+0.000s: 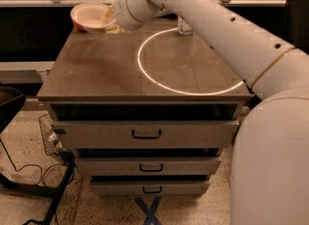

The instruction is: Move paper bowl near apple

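My gripper (110, 19) pinches bowl (89, 13) rim | bowl overlaps apple (77, 25) | risk: lowering here bumps apple, which could roll away

off-white paper bowl (90, 14), a red-orange sliver of apple (76, 25) under its left edge. tan-yellow gripper (110, 18) clasps the bowl's right rim, on a white arm (217, 31) dotted with dark holes. grey-brown cabinet top (91, 69) with a bright white ring (139, 61). blue tape cross (149, 209) on speckled beige floor (21, 139).
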Controlling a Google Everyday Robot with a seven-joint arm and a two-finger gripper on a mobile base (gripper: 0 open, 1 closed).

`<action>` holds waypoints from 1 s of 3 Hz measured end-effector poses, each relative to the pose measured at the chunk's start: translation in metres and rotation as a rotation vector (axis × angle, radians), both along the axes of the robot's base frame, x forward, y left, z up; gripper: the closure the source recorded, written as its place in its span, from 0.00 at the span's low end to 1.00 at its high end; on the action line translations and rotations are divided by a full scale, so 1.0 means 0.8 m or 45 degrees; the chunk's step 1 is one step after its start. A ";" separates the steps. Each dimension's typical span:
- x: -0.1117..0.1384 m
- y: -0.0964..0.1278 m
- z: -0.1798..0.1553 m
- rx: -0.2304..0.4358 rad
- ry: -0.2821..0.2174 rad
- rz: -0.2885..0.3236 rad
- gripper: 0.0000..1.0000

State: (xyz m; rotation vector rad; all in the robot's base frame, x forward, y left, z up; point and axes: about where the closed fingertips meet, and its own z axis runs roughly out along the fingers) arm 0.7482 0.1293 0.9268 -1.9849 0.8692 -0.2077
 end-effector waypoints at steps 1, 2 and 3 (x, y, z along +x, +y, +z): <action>0.000 0.010 -0.010 -0.014 0.011 0.016 1.00; 0.002 0.012 -0.016 -0.030 0.028 0.019 1.00; 0.024 0.004 -0.049 -0.066 0.097 0.033 1.00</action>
